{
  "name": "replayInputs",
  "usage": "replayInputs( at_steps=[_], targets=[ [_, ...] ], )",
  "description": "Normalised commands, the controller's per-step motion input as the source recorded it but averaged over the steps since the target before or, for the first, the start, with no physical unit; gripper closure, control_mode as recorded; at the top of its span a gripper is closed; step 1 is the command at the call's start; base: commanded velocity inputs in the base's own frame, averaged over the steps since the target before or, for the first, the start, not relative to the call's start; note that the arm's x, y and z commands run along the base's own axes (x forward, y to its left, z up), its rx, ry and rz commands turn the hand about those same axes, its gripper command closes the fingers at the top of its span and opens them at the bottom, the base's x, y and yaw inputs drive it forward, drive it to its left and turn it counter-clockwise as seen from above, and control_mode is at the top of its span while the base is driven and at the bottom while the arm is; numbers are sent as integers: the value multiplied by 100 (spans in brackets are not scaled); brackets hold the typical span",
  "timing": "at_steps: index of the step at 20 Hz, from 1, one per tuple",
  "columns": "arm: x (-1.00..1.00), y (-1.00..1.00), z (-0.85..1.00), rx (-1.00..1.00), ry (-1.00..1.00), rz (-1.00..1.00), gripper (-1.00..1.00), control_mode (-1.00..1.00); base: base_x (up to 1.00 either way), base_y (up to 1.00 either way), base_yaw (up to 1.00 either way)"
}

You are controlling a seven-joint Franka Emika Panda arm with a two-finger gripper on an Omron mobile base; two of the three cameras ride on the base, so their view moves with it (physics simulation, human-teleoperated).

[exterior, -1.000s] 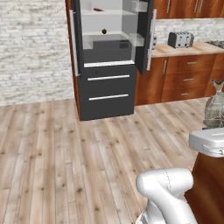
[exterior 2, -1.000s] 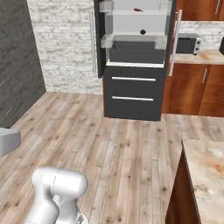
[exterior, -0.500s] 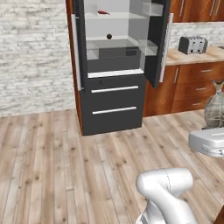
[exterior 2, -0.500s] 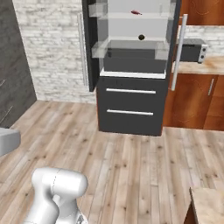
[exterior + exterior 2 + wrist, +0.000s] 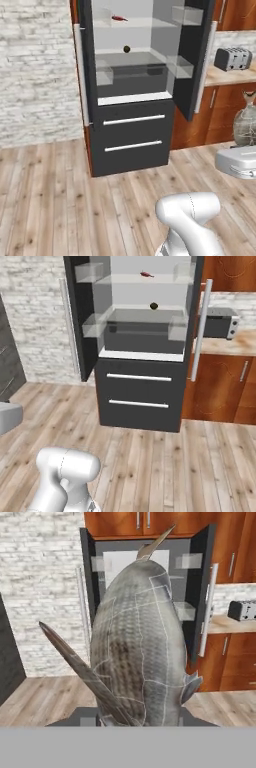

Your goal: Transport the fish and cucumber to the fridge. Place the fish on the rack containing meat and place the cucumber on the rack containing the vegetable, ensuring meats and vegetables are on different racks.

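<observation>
The fish (image 5: pixel 137 647), silvery-grey and speckled, stands tail-up right in front of the hand camera, with my gripper (image 5: pixel 144 721) shut on its lower end; the fingertips are mostly hidden behind it. The fridge (image 5: pixel 135 85) (image 5: pixel 140 346) stands ahead with both doors open. On its upper rack (image 5: pixel 137 23) (image 5: pixel 125 279) lies the slim red meat (image 5: pixel 119 18) (image 5: pixel 146 274). One rack lower (image 5: pixel 147 54) sits the round dark vegetable (image 5: pixel 126 49) (image 5: pixel 154 306). The cucumber is out of view.
Two closed drawers (image 5: pixel 132 132) fill the fridge's lower part. Right of it runs a wooden counter with a toaster (image 5: pixel 232 58) and a microwave (image 5: pixel 220 326). The fish and my grey gripper (image 5: pixel 239 161) stand near right in the left base view. Plank floor lies between me and the fridge.
The base has driven closer to the fridge, so the fridge looms larger and more central in both base views. The meat and vegetable lie where they were.
</observation>
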Motion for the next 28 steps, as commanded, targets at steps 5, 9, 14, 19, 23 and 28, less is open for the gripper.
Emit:
replayInputs(
  at_steps=[5,9,14,19,23,28],
  targets=[
    [0,0,0,0,0,0,100,100,100,-51,3],
    [0,0,0,0,0,0,100,100,100,4,4],
    [0,0,0,0,0,0,100,100,100,9,19],
    [0,0,0,0,0,0,100,100,100,2,16],
    [0,0,0,0,0,0,100,100,98,-30,0],
    [0,0,0,0,0,0,100,100,90,-28,-12]
  ],
)
